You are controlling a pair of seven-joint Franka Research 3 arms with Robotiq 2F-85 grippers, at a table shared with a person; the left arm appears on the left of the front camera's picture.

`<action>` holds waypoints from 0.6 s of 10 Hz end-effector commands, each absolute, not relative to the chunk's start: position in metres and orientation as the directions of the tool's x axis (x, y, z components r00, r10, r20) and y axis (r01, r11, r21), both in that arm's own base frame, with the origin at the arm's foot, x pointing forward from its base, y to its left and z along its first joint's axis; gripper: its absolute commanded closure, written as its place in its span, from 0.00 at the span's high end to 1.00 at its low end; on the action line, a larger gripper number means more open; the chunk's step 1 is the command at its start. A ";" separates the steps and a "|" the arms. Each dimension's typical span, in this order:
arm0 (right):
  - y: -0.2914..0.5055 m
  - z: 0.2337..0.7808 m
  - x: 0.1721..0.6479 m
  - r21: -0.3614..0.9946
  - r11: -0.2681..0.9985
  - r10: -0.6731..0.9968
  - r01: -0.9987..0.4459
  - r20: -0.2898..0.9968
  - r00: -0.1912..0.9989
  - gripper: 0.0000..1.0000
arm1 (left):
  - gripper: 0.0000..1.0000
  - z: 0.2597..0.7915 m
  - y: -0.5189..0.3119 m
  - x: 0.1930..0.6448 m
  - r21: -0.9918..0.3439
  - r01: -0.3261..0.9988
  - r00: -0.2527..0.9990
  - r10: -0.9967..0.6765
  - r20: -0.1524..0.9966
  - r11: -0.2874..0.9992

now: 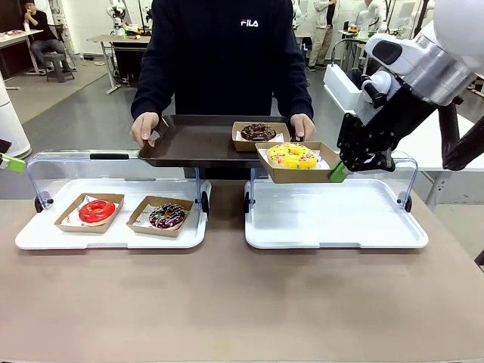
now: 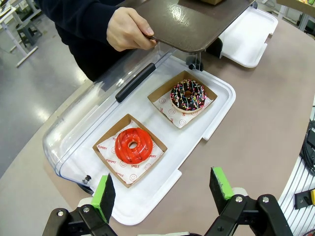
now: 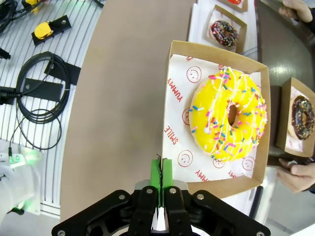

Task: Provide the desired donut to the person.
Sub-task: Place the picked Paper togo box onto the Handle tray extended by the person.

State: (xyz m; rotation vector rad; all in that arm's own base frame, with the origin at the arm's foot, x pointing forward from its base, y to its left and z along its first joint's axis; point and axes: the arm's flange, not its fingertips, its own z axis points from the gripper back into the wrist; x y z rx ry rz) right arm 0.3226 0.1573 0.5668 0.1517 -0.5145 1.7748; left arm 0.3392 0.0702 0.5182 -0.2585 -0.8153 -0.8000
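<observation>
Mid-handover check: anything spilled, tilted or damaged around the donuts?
Nothing stands out. The right gripper pinches the cardboard box by one wall, roughly level, with the yellow donut seated inside. The red donut and sprinkled chocolate donut sit in their boxes.

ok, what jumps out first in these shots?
The yellow donut in its box, pinched at the rim by the shut right gripper and held in the air at the near edge of the brown tray that the person holds out, where a dark donut sits. On the left white tray lie a red donut and a sprinkled one.
</observation>
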 end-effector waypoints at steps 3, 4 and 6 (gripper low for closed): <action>0.157 0.567 0.323 -0.261 -0.181 0.890 -0.948 0.367 -0.271 0.01 | 1.00 0.517 0.072 0.339 0.085 0.727 0.412 -0.533 0.739 0.681; 0.187 0.588 0.345 -0.264 -0.169 0.909 -0.950 0.330 -0.253 0.01 | 1.00 0.517 0.072 0.339 0.085 0.727 0.412 -0.533 0.739 0.681; 0.254 0.622 0.395 -0.231 -0.119 0.949 -0.966 0.260 -0.180 0.01 | 1.00 0.517 0.072 0.339 0.085 0.727 0.412 -0.533 0.739 0.681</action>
